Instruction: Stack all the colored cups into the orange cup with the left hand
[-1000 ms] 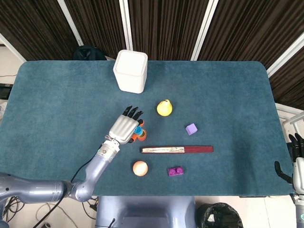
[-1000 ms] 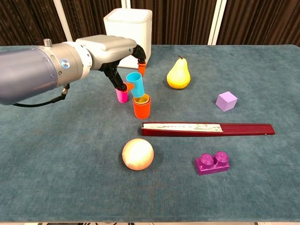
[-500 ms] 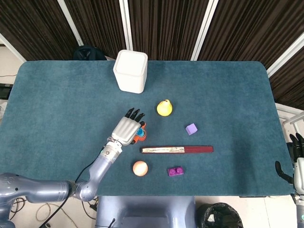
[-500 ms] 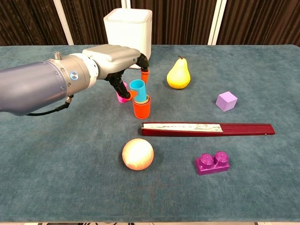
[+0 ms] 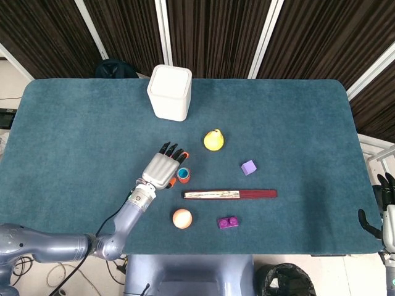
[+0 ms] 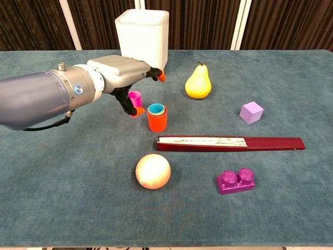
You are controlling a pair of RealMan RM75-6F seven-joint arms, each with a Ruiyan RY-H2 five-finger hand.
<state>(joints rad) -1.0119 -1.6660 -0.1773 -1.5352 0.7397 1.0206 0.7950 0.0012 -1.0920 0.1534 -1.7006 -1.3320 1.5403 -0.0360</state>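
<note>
The left hand (image 6: 122,73) is seen at centre left of the chest view, raised above the table (image 6: 62,172) with its fingers spread apart and nothing held in them; in the head view it (image 5: 162,168) lies just left of the cups. The orange cup (image 6: 156,119) stands upright near the middle of the chest view, and a blue cup (image 6: 156,109) is nested inside it, with a thin yellow-green rim visible between the two. In the head view the stack (image 5: 183,174) is seen from above as a blue ring within orange. A pink cup (image 6: 135,98) stands upright on the cloth just left of the stack, partly behind the hand's thumb, not yet stacked.

The right hand (image 5: 386,200) is seen only at the lower right edge of the head view, off the table; its fingers are too small to judge.

A white box (image 6: 142,34) stands at top centre, a pear (image 6: 197,82) right of the cups, a purple cube (image 6: 251,112) further right. A closed fan (image 6: 229,143) lies below the stack, with a ball (image 6: 153,171) and a purple brick (image 6: 235,182) in the lower part of the frame.
</note>
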